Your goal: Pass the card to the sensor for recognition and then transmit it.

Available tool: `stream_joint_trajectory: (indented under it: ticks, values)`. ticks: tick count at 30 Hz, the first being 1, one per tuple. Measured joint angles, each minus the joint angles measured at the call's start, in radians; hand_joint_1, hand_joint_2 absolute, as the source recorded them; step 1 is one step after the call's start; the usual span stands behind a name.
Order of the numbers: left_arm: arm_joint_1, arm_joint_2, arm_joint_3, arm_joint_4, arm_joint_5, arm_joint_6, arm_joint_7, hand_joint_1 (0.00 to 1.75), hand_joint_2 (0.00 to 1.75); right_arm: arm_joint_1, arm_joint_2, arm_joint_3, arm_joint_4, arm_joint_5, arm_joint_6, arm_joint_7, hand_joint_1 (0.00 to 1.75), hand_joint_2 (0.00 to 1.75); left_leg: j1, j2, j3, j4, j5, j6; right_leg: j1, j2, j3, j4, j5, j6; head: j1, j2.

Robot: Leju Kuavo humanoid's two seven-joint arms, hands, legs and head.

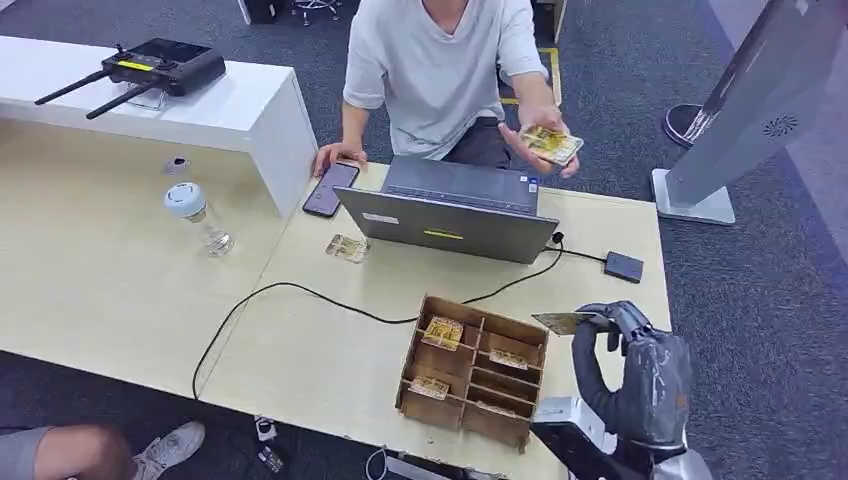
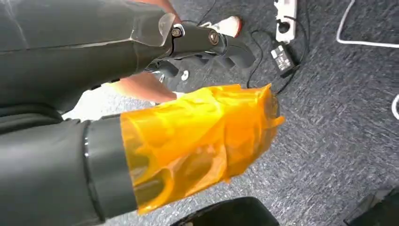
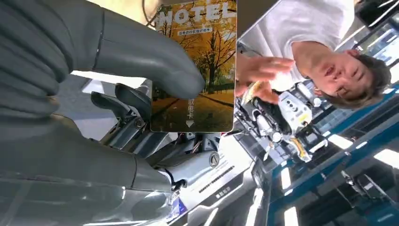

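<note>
Presently noted: right hand [image 1: 640, 375] raised at the near right edge of the surface [image 1: 300, 340], fingers [image 3: 155, 66] pinching a card [image 1: 560, 322] printed with autumn trees, held just right of the wooden compartment box [image 1: 475, 370]. More cards lying in several box compartments. Small dark sensor pad [image 1: 623, 266] on the surface, further away than the held card, cabled toward the laptop [image 1: 450, 210]. Person [image 1: 440, 70] seated at the far side, holding a stack of cards [image 1: 552, 143]. Left hand [image 2: 202, 141] wrapped in orange film, hanging above carpet; state of its fingers cannot be told.
</note>
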Motion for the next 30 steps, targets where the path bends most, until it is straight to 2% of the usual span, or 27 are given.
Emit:
stream_joint_trajectory:
  ticks: [17, 27, 29, 30]
  values:
    - [-0.018, 0.000, -0.053, 0.000, -0.056, -0.042, -0.001, 0.00, 0.00, -0.245, 0.027, 0.000, 0.138, 0.052, 0.056, 0.052, 1.75, 1.75, 0.000, 0.000, 0.000, 0.000, 0.000, 0.000, 0.000, 0.000, 0.000, 0.000, 0.000, 0.000, 0.000, 0.000]
    - [-0.019, 0.000, -0.061, 0.000, -0.061, -0.045, -0.001, 0.00, 0.00, -0.265, 0.031, 0.000, 0.149, 0.056, 0.057, 0.059, 1.75, 1.75, 0.000, 0.000, 0.000, 0.000, 0.000, 0.000, 0.000, 0.000, 0.000, 0.000, 0.000, 0.000, 0.000, 0.000]
    - [-0.020, 0.000, -0.064, 0.000, -0.062, -0.049, -0.001, 0.00, 0.00, -0.271, 0.034, 0.000, 0.153, 0.061, 0.057, 0.065, 1.75, 1.75, 0.000, 0.000, 0.000, 0.000, 0.000, 0.000, 0.000, 0.000, 0.000, 0.000, 0.000, 0.000, 0.000, 0.000]
    - [-0.021, 0.000, -0.070, 0.000, -0.064, -0.051, -0.001, 0.00, 0.00, -0.291, 0.042, 0.000, 0.165, 0.081, 0.050, 0.091, 1.75, 1.75, 0.000, 0.000, 0.000, 0.000, 0.000, 0.000, 0.000, 0.000, 0.000, 0.000, 0.000, 0.000, 0.000, 0.000]
